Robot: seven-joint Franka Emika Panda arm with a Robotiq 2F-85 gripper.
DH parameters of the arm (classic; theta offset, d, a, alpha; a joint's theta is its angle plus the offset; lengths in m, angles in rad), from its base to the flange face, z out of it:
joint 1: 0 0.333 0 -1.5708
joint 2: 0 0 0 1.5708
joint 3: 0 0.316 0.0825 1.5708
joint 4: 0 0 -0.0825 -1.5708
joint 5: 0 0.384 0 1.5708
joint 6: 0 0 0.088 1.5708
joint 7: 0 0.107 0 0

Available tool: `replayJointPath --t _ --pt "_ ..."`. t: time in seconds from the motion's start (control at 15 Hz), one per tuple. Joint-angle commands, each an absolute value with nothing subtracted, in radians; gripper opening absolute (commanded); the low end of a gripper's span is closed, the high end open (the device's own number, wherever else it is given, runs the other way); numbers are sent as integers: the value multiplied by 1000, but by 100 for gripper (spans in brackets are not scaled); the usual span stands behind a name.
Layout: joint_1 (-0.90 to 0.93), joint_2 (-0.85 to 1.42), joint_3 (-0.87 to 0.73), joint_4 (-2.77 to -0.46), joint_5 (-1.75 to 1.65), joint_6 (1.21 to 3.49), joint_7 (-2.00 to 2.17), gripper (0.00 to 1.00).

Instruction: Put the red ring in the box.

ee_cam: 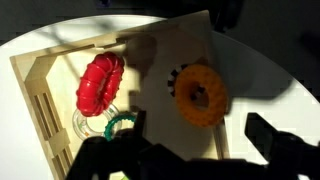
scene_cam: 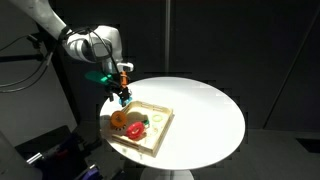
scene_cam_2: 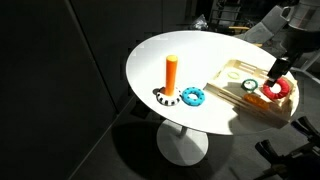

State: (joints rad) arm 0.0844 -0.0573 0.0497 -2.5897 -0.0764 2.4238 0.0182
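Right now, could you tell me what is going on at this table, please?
The arm's gripper hovers open over the box, holding nothing. The red ring lies inside the box, beside an orange bumpy ring and a small green ring. Out on the white table, an orange peg and a blue ring sit apart from the box.

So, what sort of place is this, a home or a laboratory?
Probably a lab or test studio, not a home. Dark panels surround a single round white table, and it carries only toy pieces: an upright orange peg and a wooden box holding a red ring.
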Motion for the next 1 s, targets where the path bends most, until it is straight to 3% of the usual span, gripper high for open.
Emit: replayJointPath --t 0.0,0.53,0.93 --pt "86 -130 53 -2590 12 2350 -69 100" --pt "80 -231 60 -2513 17 2088 -9 100" --pt "83 -243 57 -2512 23 2082 -19 100"
